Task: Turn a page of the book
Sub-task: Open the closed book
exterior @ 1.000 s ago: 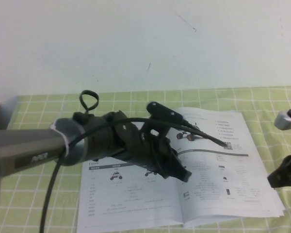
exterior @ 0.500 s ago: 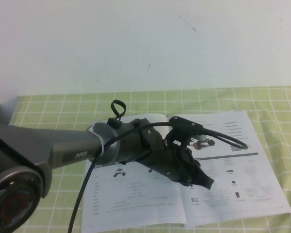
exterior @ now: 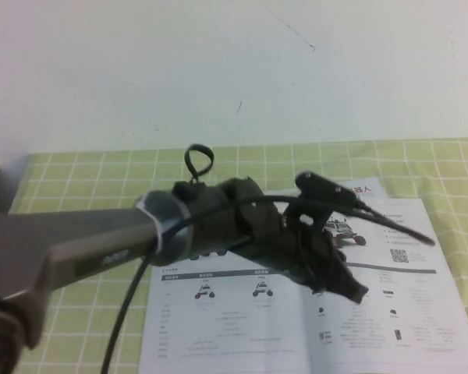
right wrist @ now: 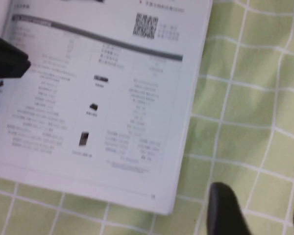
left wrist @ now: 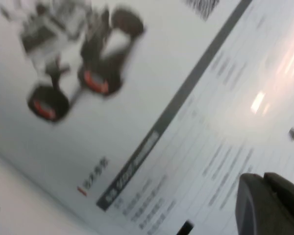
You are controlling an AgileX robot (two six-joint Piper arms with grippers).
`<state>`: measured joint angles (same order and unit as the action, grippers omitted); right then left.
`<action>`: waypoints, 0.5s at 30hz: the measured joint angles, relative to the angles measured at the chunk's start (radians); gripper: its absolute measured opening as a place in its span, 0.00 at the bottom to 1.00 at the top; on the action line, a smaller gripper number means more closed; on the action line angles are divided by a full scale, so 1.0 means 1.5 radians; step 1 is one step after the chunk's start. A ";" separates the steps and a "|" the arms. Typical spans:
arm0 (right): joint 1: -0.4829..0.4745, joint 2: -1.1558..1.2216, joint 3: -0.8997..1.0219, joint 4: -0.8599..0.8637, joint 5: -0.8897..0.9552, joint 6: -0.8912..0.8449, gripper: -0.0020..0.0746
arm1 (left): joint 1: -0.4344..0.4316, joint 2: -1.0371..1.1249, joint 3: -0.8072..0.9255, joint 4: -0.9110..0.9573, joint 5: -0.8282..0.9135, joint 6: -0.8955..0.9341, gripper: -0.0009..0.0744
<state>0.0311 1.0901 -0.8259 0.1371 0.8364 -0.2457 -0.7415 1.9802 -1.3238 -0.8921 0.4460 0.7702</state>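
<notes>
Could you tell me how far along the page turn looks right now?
Done: the book lies open and flat. In hand: the left claw is low over the right page; the right claw hovers open above the cloth, off the page corner. Left: lifting and turning a page.

L hand (exterior: 351, 290) extended; R hand (right wrist: 257, 208) open.

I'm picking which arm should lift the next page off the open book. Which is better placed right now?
Probably the right. The right gripper hovers over the green cloth just off the book's outer corner, its fingers apart. The left gripper sits above the middle of the right-hand page, away from any edge.
</notes>
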 joint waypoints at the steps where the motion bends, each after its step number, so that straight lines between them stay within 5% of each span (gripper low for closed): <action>1: 0.000 0.014 0.000 0.015 -0.020 -0.008 0.48 | 0.003 -0.023 0.000 0.003 -0.004 0.000 0.01; 6: 0.000 0.110 0.000 0.091 -0.068 -0.062 0.58 | 0.030 -0.117 0.000 0.036 -0.013 -0.004 0.01; 15: 0.000 0.290 0.000 0.137 -0.115 -0.116 0.53 | 0.114 -0.093 0.000 0.113 0.029 -0.049 0.01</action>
<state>0.0311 1.5257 -0.8259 0.3428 0.6644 -0.4196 -0.5704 1.8411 -1.3238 -0.7226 0.4895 0.6965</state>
